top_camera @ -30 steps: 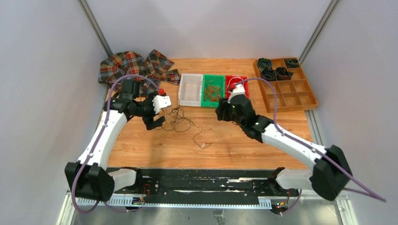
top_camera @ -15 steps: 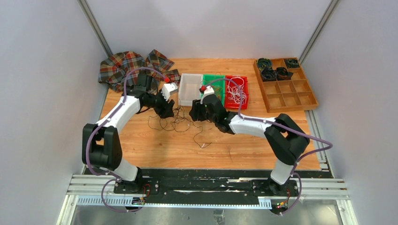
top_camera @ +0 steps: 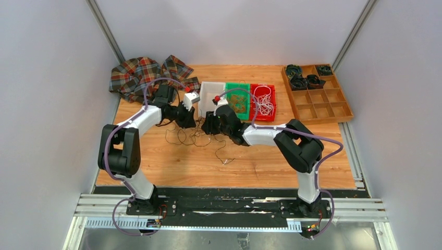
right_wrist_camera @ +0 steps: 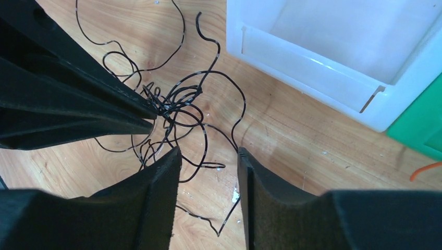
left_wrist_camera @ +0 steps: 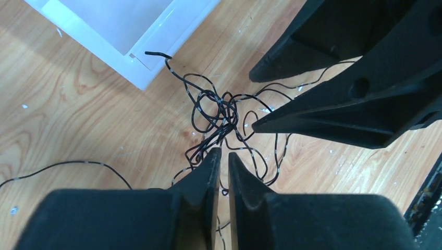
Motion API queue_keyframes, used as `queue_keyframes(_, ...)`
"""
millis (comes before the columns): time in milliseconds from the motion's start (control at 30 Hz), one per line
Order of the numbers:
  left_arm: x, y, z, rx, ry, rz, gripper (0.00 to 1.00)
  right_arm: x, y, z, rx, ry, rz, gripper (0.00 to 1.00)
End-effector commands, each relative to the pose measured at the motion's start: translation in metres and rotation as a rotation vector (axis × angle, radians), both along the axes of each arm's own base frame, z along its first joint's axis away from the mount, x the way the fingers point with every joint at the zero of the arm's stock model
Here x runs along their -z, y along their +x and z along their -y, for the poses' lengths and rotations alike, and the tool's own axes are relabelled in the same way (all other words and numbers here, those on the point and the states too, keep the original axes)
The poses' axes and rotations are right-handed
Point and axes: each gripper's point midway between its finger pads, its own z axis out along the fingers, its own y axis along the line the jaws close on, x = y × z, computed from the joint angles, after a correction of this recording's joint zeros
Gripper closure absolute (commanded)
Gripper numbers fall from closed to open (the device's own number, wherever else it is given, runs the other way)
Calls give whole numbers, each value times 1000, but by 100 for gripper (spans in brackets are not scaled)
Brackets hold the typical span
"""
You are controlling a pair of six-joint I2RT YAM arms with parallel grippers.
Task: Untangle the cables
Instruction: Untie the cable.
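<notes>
Knot of black cables (top_camera: 194,134) on the table (top_camera: 260,156), an arm on each side

Loose strands of the black cables spread over the wood at centre-left, and their tightest snarl (left_wrist_camera: 221,112) lies just near of the white bin (top_camera: 207,101). One free end reaches up close to that bin's near wall.

The left gripper (left_wrist_camera: 220,153) comes in from the left. Its fingers (left_wrist_camera: 208,166) are drawn almost together, only a thin slit between them, and the tips are closing at the edge of the snarl. From the right wrist, those tips (right_wrist_camera: 155,113) are right at the knot.

The right gripper (right_wrist_camera: 208,153) faces it from the right, fingers clearly apart. Several loops lie in the gap between them; whether either finger touches a strand cannot be told.

To the right of the white bin stands a green bin (top_camera: 229,86) holding copper-coloured cables (top_camera: 240,101), then a red bin (top_camera: 273,112) holding white cables (top_camera: 264,101). A wooden tray (top_camera: 323,101) at far right carries dark coils (top_camera: 302,79). A plaid cloth (top_camera: 140,73) lies at far left.
</notes>
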Motion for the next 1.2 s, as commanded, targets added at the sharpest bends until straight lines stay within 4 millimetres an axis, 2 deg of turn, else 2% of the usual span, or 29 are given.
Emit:
queue_keyframes(0,-8,6,11,12,-49,15,90,-6,0,-17,-20,49,10,60)
queue_keyframes(100,-12,4,11,21,-47,14,99,-7,0,-18,-17,63,8,77)
queue_keyframes(200,-19,-8,10,51,-49,19,99,-10,0,-14,-6,76,24,97)
queue_keyframes(233,-21,-12,10,66,-51,21,99,-13,-1,-14,-4,81,30,99)
queue_keyframes(400,-31,-35,5,113,-33,25,99,-15,-3,-1,27,68,46,99)
queue_keyframes(533,-42,-42,-5,120,15,70,99,-11,-6,17,65,18,60,99)
queue_keyframes(700,-38,-41,-20,101,102,136,99,-12,-17,28,67,-22,89,99)
queue_keyframes(733,-37,-39,-20,93,98,130,95,-12,-19,27,61,-28,89,100)
queue_keyframes(800,-36,-38,-14,84,68,97,61,-11,-23,21,41,-36,89,99)
queue_keyframes(867,-34,-37,-5,106,40,76,48,-10,-27,17,23,-40,87,100)
queue_keyframes(1033,-23,-26,16,153,35,75,44,-7,-35,12,4,-44,80,99)
queue_keyframes(1167,-14,-17,22,185,57,75,52,-8,-38,11,-1,-37,74,100)
